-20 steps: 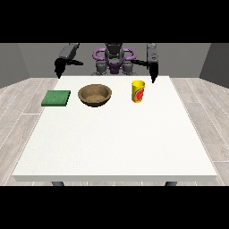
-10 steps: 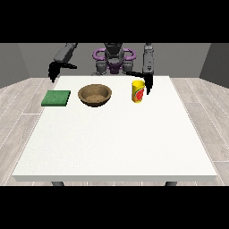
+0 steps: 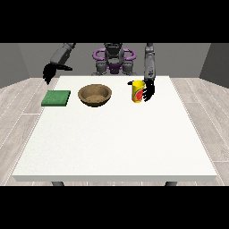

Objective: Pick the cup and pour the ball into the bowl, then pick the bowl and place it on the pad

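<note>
Yellow cup (image 3: 138, 91) stands beside the view's-right robot hand (image 3: 149, 91), fingers unclear.

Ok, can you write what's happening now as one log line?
step: reaching for cup | robot hand at view's right: beside yellow cup | bowl: on table | green pad: bare

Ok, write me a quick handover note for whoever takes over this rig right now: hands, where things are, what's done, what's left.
Robot hand at the view's right: down beside the yellow cup, right up against it; whether it has gripped the cup cannot be told.
Robot hand at the view's left: raised off the table, behind the green pad, holding nothing.
Cup stands upright on the table, right of the brown bowl. Bowl sits between pad and cup. The ball is not visible from here.
Done: reach to the cup only.
Left: lift cup, pour ball into bowl, then move bowl onto pad.
</note>
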